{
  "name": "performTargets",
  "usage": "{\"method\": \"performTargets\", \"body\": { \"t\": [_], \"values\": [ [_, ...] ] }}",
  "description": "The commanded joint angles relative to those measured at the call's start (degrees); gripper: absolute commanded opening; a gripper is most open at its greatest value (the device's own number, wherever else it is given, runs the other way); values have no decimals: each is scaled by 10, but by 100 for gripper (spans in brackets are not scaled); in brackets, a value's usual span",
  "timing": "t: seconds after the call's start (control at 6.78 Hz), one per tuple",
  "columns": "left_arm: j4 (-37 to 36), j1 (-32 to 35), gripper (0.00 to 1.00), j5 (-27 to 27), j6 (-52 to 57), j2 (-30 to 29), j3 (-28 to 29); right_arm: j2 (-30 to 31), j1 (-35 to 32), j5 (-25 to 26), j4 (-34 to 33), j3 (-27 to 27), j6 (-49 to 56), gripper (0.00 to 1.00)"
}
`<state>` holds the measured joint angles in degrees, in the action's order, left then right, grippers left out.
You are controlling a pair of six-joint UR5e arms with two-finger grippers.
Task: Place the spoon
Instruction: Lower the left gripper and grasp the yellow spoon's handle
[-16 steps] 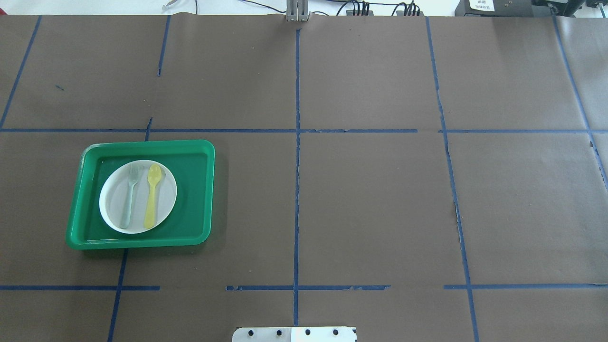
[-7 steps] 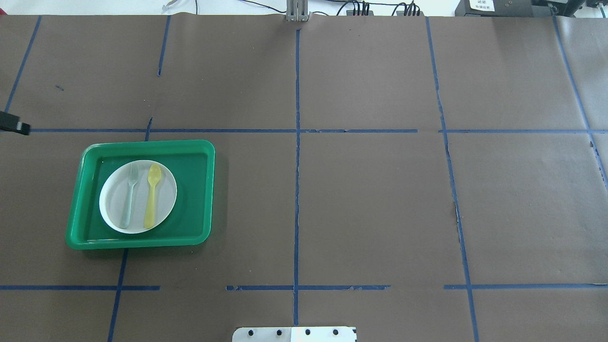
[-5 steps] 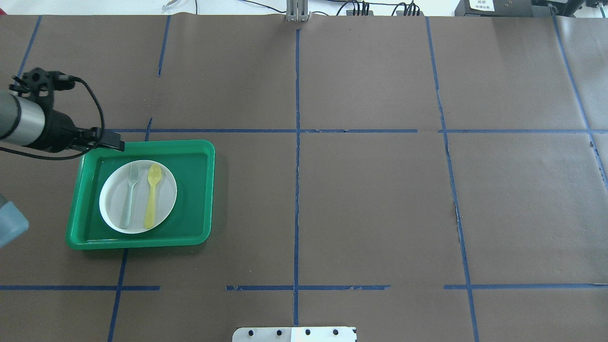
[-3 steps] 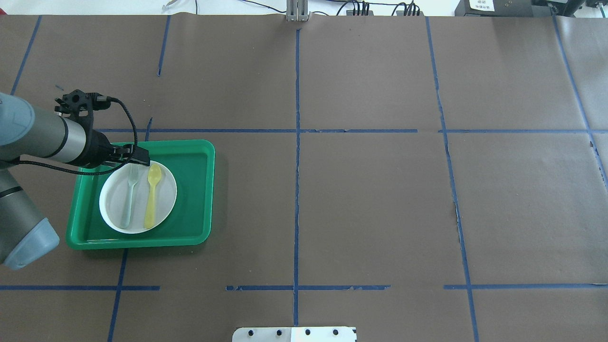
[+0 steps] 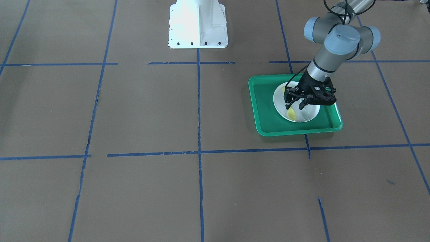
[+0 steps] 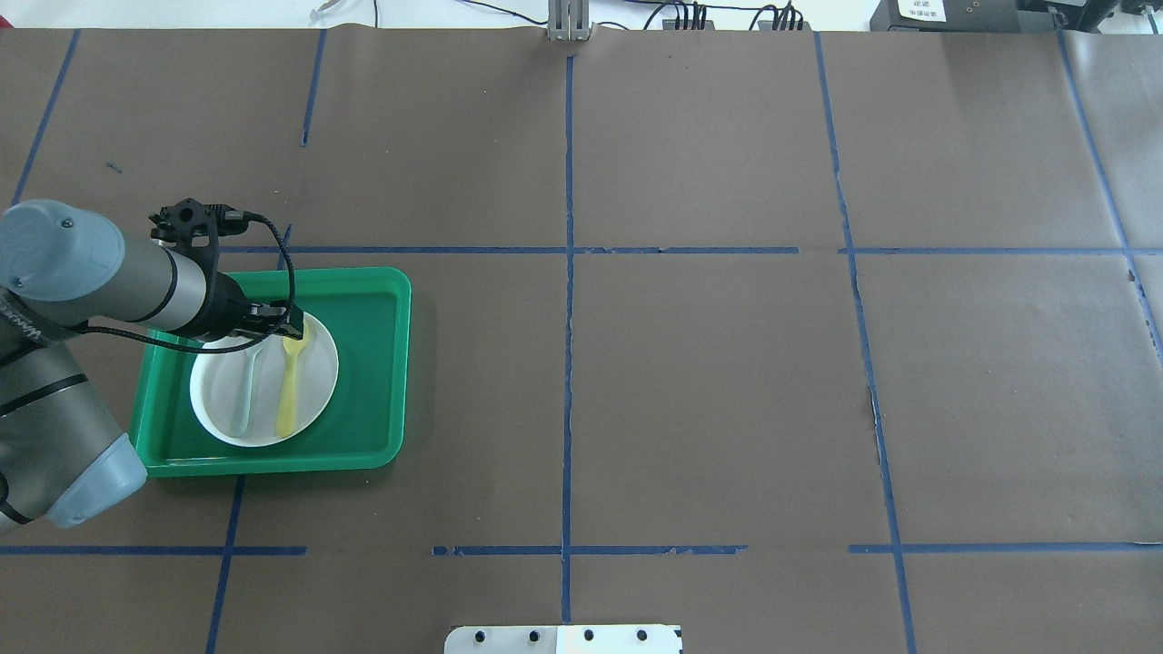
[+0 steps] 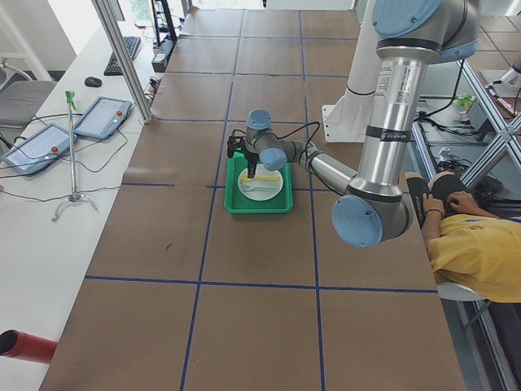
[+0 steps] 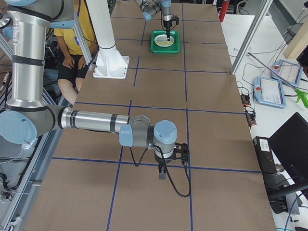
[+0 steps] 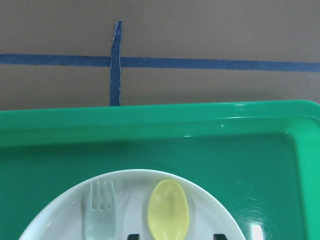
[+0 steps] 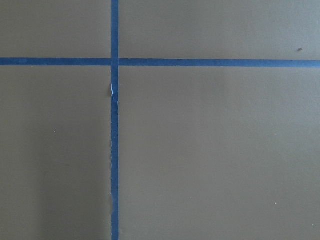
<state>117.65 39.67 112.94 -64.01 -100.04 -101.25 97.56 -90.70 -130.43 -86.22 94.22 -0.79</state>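
Observation:
The pale-yellow spoon (image 6: 288, 400) lies on a white plate (image 6: 211, 400) in a green tray (image 6: 368, 363), next to a pale grey-green fork (image 6: 243, 400). My left gripper (image 6: 289, 323) hangs over the plate's far side and is partly shut, above the spoon's bowl (image 5: 292, 115). In the left wrist view the spoon's bowl (image 9: 168, 210) lies between the two dark fingertips (image 9: 218, 235), with the fork (image 9: 100, 212) to its left. My right gripper (image 8: 162, 173) shows only in the exterior right view, low over bare table; I cannot tell whether it is open or shut.
The tray (image 5: 268, 104) sits on the brown paper-covered table, which has blue tape lines. The robot's white base (image 5: 198, 23) stands at the table's near middle edge. An operator (image 7: 476, 244) sits behind the robot.
My left arm came in from the left edge and moved right over the tray, and is still moving above the spoon's bowl. The spoon, fork, plate and tray have not moved.

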Motion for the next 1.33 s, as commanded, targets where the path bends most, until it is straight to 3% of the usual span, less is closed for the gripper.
{"method": "performTargets", "body": {
  "t": [0.0,0.3,0.74,1.18],
  "values": [
    [-1,-12,55,-1,-12,0,3,0,0,0,0,0,0,100],
    [-1,-22,55,-1,-20,1,3,0,0,0,0,0,1,100],
    [-1,-30,44,-1,-32,5,4,0,0,0,0,0,0,100],
    [-15,-30,44,-1,-32,5,3,0,0,0,0,0,0,100]
  ]
}}
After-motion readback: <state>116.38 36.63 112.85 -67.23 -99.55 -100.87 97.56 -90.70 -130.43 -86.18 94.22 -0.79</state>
